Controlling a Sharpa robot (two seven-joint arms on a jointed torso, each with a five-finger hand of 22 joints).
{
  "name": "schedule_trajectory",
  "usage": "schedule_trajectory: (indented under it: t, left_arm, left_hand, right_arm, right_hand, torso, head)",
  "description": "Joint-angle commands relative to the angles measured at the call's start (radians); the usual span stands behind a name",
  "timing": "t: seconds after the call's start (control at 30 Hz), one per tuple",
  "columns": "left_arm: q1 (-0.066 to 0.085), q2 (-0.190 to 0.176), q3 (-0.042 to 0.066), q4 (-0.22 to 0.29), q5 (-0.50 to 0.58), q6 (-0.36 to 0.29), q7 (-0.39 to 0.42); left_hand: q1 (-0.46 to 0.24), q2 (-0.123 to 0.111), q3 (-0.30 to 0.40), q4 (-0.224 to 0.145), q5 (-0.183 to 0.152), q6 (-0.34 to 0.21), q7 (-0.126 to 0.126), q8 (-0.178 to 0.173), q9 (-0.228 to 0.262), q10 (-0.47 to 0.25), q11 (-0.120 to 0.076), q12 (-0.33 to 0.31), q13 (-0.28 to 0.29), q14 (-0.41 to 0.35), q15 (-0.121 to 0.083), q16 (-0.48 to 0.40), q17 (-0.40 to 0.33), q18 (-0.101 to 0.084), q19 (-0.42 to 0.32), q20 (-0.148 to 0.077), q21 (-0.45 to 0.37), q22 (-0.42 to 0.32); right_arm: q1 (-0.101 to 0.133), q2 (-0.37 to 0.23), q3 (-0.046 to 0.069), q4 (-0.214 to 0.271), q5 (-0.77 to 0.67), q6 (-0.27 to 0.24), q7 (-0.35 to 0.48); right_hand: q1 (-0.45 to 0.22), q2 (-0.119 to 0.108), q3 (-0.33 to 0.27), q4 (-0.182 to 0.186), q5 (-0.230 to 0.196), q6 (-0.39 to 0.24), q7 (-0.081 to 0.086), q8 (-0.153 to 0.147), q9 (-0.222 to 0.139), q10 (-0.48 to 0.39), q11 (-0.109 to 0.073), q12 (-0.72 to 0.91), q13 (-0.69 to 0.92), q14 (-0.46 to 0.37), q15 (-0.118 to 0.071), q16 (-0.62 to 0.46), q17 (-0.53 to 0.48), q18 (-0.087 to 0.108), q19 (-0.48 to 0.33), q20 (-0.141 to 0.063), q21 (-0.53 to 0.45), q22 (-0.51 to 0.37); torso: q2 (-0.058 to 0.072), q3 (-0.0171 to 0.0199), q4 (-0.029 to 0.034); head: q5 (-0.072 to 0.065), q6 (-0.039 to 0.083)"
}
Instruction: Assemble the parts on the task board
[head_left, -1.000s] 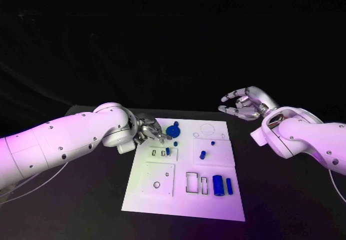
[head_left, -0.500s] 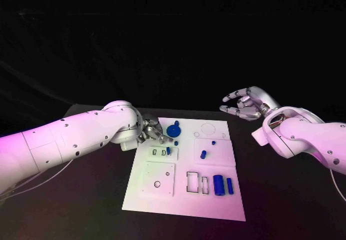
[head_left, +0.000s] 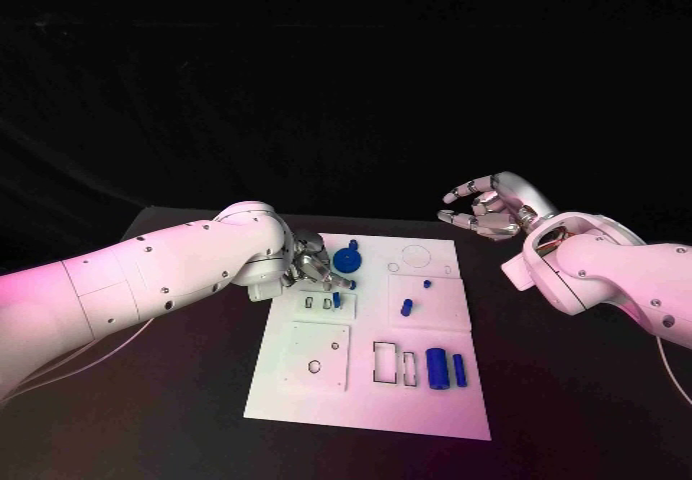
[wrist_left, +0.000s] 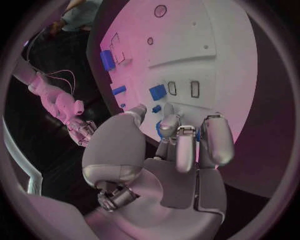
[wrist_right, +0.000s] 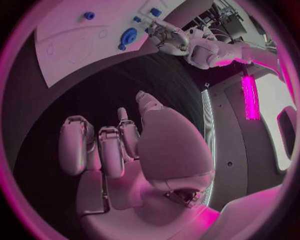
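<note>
The white task board (head_left: 310, 395) lies in the middle of the table. A round blue part (head_left: 346, 262) sits near its far left corner. My left hand (head_left: 312, 268) is down beside that part, its fingers (wrist_left: 186, 142) pointing toward a small blue peg and its thumb apart; I see no grip. Small blue parts (head_left: 407, 307) stand mid-board, and two blue cylinders (head_left: 436, 370) lie near the front right. My right hand (head_left: 490, 207) hovers beyond the board's far right corner, fingers loosely curled and holding nothing (wrist_right: 125, 145).
Rectangular slots (head_left: 385, 364) and a round hole (head_left: 313, 369) mark the board's near half. A faint ring outline (head_left: 415, 259) sits at its far right. Black table (head_left: 577, 400) surrounds the board on all sides.
My left arm has shifted slightly to the right, bringing its hand closer to the round blue part. The right hand and the parts have stayed put.
</note>
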Motion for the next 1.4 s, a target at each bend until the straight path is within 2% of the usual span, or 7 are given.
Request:
schedule_trajectory:
  t: [0.03, 0.67, 1.13, 1.4]
  left_arm:
    - [0.000, 0.004, 0.000, 0.004, 0.004, 0.024, -0.004]
    - [-0.002, 0.013, -0.003, 0.000, 0.005, 0.086, -0.009]
    - [-0.004, 0.016, -0.007, -0.003, 0.005, 0.101, -0.011]
    - [-0.004, 0.017, -0.007, -0.003, 0.016, 0.093, -0.010]
  left_hand:
    - [0.002, 0.009, -0.001, -0.002, 0.001, -0.005, 0.002, 0.006, 0.002, 0.001, -0.004, 0.004, -0.001, 0.102, -0.009, 0.003, 0.250, -0.020, 0.004, -0.001, 0.005, 0.001]
    - [0.043, 0.017, 0.017, -0.004, 0.001, -0.007, 0.001, 0.012, 0.008, -0.004, -0.005, 0.005, -0.004, 0.103, -0.010, 0.004, 0.252, -0.021, 0.002, 0.000, 0.010, 0.010]
    - [0.054, 0.021, 0.026, -0.004, 0.001, -0.004, 0.000, 0.014, 0.010, -0.002, -0.005, 0.007, -0.002, 0.102, -0.010, 0.003, 0.250, -0.021, 0.001, 0.000, 0.011, 0.010]
    - [0.090, 0.040, 0.072, -0.004, 0.001, -0.004, -0.002, 0.013, 0.013, -0.003, -0.008, 0.009, -0.003, 0.102, -0.012, 0.003, 0.250, -0.021, 0.000, 0.000, 0.014, 0.015]
  right_arm:
    - [-0.002, 0.003, 0.000, -0.002, -0.001, 0.014, 0.004]
    - [-0.004, 0.005, -0.001, -0.006, 0.000, 0.015, 0.003]
    - [-0.005, 0.005, -0.002, -0.007, 0.000, 0.015, 0.002]
    - [-0.005, 0.006, -0.002, -0.009, 0.000, 0.015, 0.002]
  right_hand:
    - [-0.001, -0.007, 0.004, 0.000, 0.003, 0.006, 0.000, 0.006, 0.001, -0.002, -0.005, -0.005, 0.043, 0.067, -0.008, -0.004, 0.121, 0.009, -0.007, -0.002, -0.007, 0.103]
    - [-0.001, -0.007, 0.007, 0.002, 0.009, 0.006, 0.000, 0.007, 0.001, -0.002, -0.005, -0.005, 0.043, 0.067, -0.009, -0.005, 0.119, 0.009, -0.008, -0.003, -0.008, 0.102]
    - [-0.001, -0.007, 0.007, 0.002, 0.009, 0.006, 0.000, 0.007, 0.001, -0.002, -0.005, -0.005, 0.043, 0.067, -0.009, -0.005, 0.119, 0.009, -0.008, -0.003, -0.008, 0.102]
    - [-0.001, -0.008, 0.008, 0.003, 0.011, 0.007, 0.000, 0.007, 0.001, -0.001, -0.006, -0.005, 0.043, 0.067, -0.009, -0.005, 0.119, 0.009, -0.008, -0.004, -0.009, 0.102]
  torso:
    - [0.000, -0.0001, 0.0014]
    - [-0.001, 0.0009, 0.0002]
    - [-0.001, 0.0007, 0.0008]
    - [-0.001, 0.0007, 0.0002]
  head:
    - [0.000, -0.001]
    - [-0.002, -0.007]
    - [-0.002, -0.009]
    - [-0.002, -0.010]
